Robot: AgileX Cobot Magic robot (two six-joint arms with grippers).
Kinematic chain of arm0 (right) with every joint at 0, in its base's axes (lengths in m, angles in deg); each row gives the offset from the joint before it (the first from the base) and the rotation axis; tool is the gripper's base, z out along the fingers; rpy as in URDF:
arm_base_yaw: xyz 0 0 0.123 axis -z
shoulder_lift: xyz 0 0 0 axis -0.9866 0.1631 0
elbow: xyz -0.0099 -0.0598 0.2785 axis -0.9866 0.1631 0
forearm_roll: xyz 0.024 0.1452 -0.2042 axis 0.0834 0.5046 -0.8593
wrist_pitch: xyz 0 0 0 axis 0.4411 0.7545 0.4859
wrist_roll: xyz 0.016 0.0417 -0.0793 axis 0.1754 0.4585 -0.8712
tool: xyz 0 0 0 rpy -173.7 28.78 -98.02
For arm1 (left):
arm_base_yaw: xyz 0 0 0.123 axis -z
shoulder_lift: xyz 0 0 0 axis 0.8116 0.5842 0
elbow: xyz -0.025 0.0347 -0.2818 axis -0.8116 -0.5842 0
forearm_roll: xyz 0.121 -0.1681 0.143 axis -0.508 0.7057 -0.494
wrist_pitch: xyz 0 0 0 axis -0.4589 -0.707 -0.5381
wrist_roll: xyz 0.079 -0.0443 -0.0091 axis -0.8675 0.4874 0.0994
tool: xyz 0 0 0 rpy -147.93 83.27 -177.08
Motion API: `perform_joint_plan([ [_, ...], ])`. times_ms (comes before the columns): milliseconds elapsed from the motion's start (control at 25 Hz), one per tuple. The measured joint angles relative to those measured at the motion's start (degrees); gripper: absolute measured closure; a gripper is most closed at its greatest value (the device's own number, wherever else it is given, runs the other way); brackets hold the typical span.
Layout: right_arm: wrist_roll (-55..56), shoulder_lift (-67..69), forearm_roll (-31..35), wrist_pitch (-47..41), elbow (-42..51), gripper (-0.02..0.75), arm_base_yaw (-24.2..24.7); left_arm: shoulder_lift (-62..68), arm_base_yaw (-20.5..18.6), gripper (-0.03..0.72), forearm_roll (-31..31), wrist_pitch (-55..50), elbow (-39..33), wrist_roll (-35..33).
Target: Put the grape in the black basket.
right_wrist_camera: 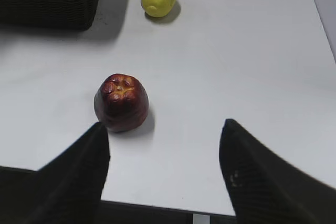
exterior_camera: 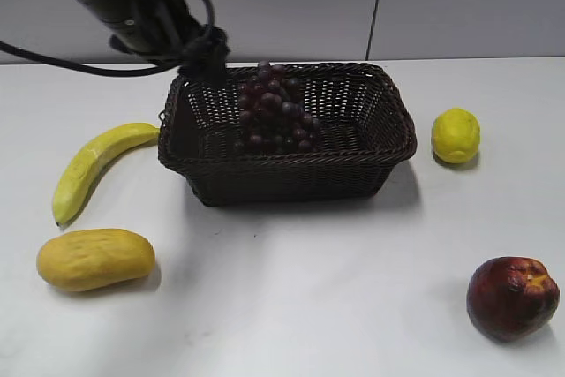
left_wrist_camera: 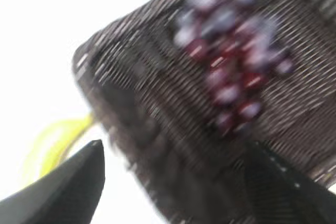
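Observation:
The grape (exterior_camera: 274, 108), a bunch of dark red-purple grapes, lies inside the black basket (exterior_camera: 291, 165), leaning on its back wall. My left gripper (exterior_camera: 207, 50) hangs over the basket's back left corner, apart from the bunch. In the blurred left wrist view my left gripper (left_wrist_camera: 174, 148) is open and empty above the basket (left_wrist_camera: 157, 108), with the grape (left_wrist_camera: 231, 61) farther off. My right gripper (right_wrist_camera: 164, 124) is open and empty over the table's front edge, out of the exterior view. A corner of the basket (right_wrist_camera: 52, 3) shows in the right wrist view.
A banana (exterior_camera: 93, 165) and a yellow mango-like fruit (exterior_camera: 95, 259) lie left of the basket. A lemon (exterior_camera: 455, 135) sits to its right. A dark red apple-like fruit (exterior_camera: 512, 297) sits front right, just ahead of my right gripper's left finger in the right wrist view (right_wrist_camera: 121, 102).

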Motion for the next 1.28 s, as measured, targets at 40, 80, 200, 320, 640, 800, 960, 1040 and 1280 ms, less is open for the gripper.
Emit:
perform_joint_plan([
  [40,0.00,0.00,0.00,0.00,0.00,0.239,0.00,-0.46,-1.44,0.062,0.00,-3.18,0.00,0.53],
  [80,0.00,0.00,0.00,0.00,0.00,0.239,0.00,-0.89,-3.09,0.065,-0.05,-6.62,0.00,1.13],
  [200,0.00,0.00,0.00,0.00,0.00,0.239,0.00,-2.42,-7.31,0.072,-0.05,-13.00,0.00,3.39],
  [320,0.00,0.00,0.00,0.00,0.00,0.239,0.00,-3.54,-11.25,0.077,-0.05,-18.79,0.00,5.04],
  [640,0.00,0.00,0.00,0.00,0.00,0.239,0.00,-4.89,-20.71,0.094,-0.80,-28.79,0.00,5.53],
  [800,0.00,0.00,0.00,0.00,0.00,0.239,0.00,-9.85,-21.64,0.094,0.53,-28.82,-1.39,5.53],
  [960,0.00,0.00,0.00,0.00,0.00,0.239,0.00,-17.38,-21.64,0.094,2.50,-28.93,-6.87,5.53],
  [1040,0.00,0.00,0.00,0.00,0.00,0.239,0.00,-21.61,-21.64,0.094,2.63,-28.99,-11.49,5.53],
  [1280,0.00,0.00,0.00,0.00,0.00,0.239,0.00,-37.33,-21.64,0.096,2.66,-29.16,-25.92,5.53],
])
